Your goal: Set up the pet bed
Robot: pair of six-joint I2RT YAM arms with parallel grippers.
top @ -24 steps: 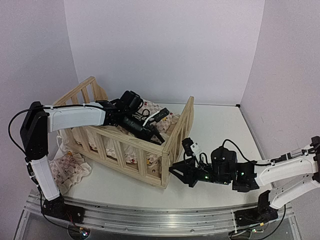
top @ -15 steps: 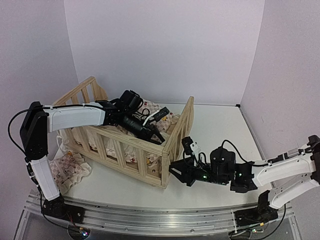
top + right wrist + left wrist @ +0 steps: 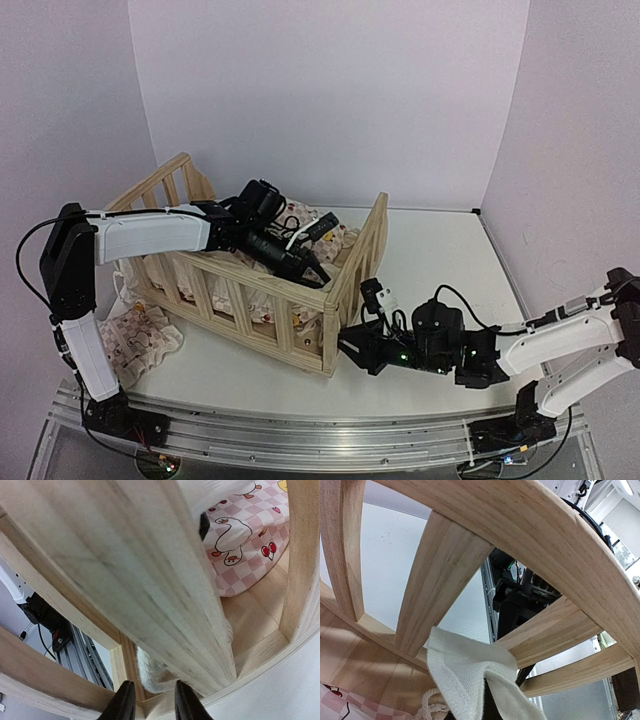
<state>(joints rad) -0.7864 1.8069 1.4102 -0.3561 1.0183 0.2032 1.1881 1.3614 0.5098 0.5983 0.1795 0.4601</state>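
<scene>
Stiff, likely light pine frame [image 3: 262, 288] sits left on the table [image 3: 440, 250]; its floppy cushion [image 3: 140, 335] spills out near-left. Left gripper [image 3: 312, 272] pinches its cream edge, probably the best hold; right gripper [image 3: 347, 348] hangs part-spread.

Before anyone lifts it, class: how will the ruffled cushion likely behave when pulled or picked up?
Probably floppy: the cushion spills out of the frame and lies crumpled on the table. Likely to snag: cream fabric pokes between slats in the right wrist view. It looks light, its edge folding thinly in the left wrist view.
</scene>
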